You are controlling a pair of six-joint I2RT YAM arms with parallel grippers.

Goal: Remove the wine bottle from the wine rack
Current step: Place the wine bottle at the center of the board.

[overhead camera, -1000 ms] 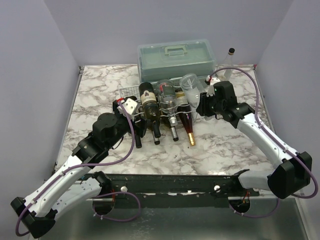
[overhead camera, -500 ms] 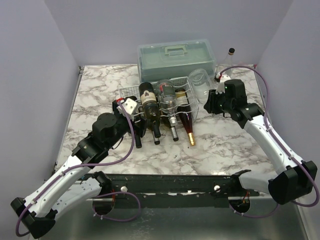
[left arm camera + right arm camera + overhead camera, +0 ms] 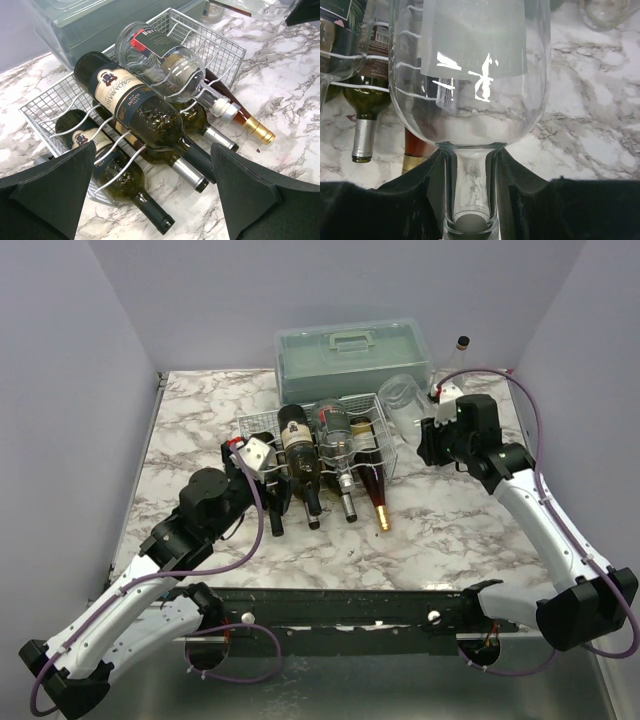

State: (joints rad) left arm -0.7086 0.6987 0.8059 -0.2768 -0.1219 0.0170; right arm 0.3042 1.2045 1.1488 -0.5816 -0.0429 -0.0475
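The white wire wine rack (image 3: pixel 262 424) stands mid-table and holds several bottles: a dark labelled one (image 3: pixel 297 445), a clear one (image 3: pixel 335 430) and an amber one with a gold cap (image 3: pixel 377 490). My right gripper (image 3: pixel 430 432) is shut on the neck of an empty clear wine bottle (image 3: pixel 400 400) and holds it in the air just right of the rack. In the right wrist view the neck (image 3: pixel 470 185) sits between my fingers (image 3: pixel 517 180). My left gripper (image 3: pixel 252 455) is open and empty at the rack's front left. Its wrist view shows the rack (image 3: pixel 220 37) and the dark bottle (image 3: pixel 135 105).
A grey-green plastic case with a handle (image 3: pixel 352 355) stands right behind the rack. A small clear bottle with a dark cap (image 3: pixel 460 358) stands at the back right corner. The bottle necks stick out of the rack's front towards me.
My right gripper has moved right and back with the clear bottle, carrying it from over the rack's right end to beside the rack. My left arm has barely moved.
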